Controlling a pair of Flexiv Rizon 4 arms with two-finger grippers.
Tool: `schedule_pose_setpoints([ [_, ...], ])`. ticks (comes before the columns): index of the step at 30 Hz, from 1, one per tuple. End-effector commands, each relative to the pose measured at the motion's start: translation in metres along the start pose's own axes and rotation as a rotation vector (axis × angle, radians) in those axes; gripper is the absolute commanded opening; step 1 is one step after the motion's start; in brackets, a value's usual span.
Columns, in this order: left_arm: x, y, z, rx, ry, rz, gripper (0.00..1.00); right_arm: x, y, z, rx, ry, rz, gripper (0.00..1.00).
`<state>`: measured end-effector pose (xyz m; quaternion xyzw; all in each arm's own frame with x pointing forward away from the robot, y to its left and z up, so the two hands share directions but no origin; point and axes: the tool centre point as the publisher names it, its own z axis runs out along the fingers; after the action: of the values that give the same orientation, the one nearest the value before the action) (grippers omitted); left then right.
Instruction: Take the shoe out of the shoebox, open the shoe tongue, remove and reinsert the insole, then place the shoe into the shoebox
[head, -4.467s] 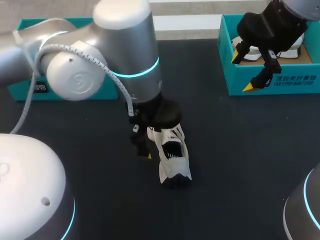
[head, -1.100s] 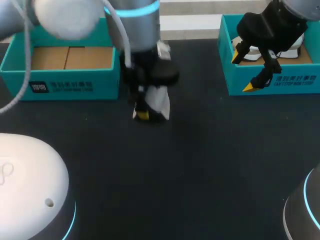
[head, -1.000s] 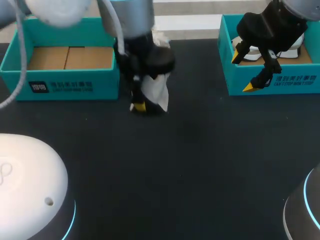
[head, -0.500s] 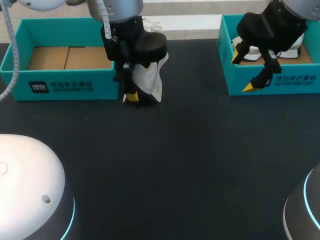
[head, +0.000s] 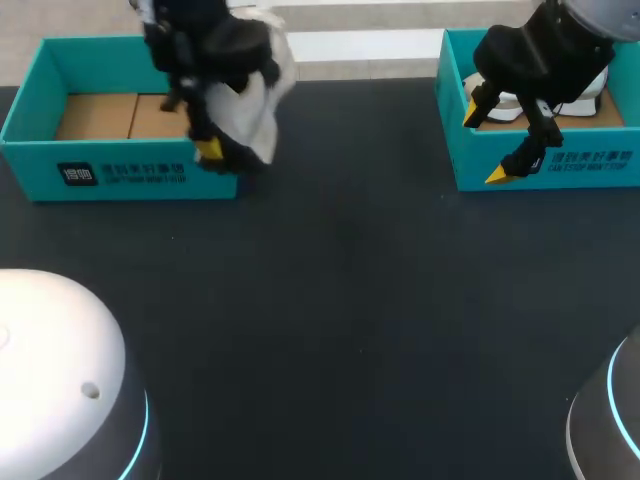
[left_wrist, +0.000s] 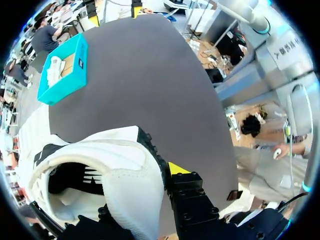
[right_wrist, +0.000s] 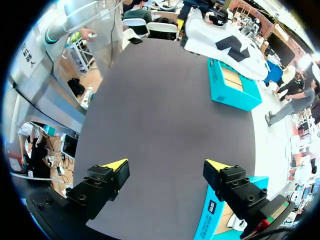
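I am a two-armed robot at a dark table (head: 350, 300) with a teal shoebox at each far corner. My left gripper (head: 212, 148) is clamped on a white shoe (head: 252, 105) and holds it in the air, toe tilted down, at the right end of the left shoebox (head: 120, 172). From my left wrist, one yellow fingertip presses the shoe's outer side. The other finger is hidden behind the shoe. The shoe's mouth gapes towards the camera, tongue pulled back. I cannot tell whether the insole lies inside.

The left shoebox is empty, showing its brown cardboard floor. My right gripper (right_wrist: 166, 165) hangs over the right shoebox (head: 540, 165), fingers spread wide and holding nothing. A second white shoe (head: 590, 95) lies in that box.

My judgement is that the shoe is out, its tongue opened, and the task is at its last step. What is left is to bring the shoe fully over the left box, lower it in and let go.
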<state>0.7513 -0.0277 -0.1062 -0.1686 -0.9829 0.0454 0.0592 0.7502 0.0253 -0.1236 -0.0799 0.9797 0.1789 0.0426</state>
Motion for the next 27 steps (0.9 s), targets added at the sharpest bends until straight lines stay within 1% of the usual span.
schedule_pose_setpoints([
  [1, 0.009, 0.052, -0.002, 0.004, -0.015, 0.029, 0.00, -0.002, 0.000, 0.001, 0.002, 0.004, 0.001, 1.00],
  [3, 0.006, 0.069, 0.001, -0.020, -0.005, 0.029, 0.00, -0.002, 0.000, 0.001, 0.002, 0.004, 0.001, 1.00],
  [6, -0.001, 0.097, 0.003, -0.033, 0.018, 0.025, 0.00, -0.002, 0.000, 0.001, 0.002, 0.004, 0.001, 1.00],
  [7, -0.001, 0.106, 0.002, -0.057, 0.039, 0.037, 0.00, -0.002, 0.000, 0.001, 0.002, 0.004, 0.001, 1.00],
  [11, -0.002, 0.139, -0.004, -0.047, 0.080, 0.047, 0.00, -0.002, 0.000, 0.001, 0.002, 0.004, 0.001, 1.00],
  [13, -0.006, 0.155, -0.006, -0.037, 0.080, 0.015, 0.00, -0.002, 0.000, 0.001, 0.002, 0.004, 0.001, 1.00],
  [18, -0.021, 0.193, -0.012, 0.007, 0.075, -0.080, 0.00, -0.002, 0.000, 0.001, 0.002, 0.004, 0.001, 1.00],
  [23, -0.039, 0.231, -0.020, 0.014, 0.048, -0.196, 0.00, -0.002, 0.000, 0.001, 0.002, 0.004, 0.001, 1.00],
  [27, -0.039, 0.231, -0.020, 0.014, 0.048, -0.196, 0.00, -0.002, 0.000, 0.001, 0.002, 0.004, 0.001, 1.00],
])
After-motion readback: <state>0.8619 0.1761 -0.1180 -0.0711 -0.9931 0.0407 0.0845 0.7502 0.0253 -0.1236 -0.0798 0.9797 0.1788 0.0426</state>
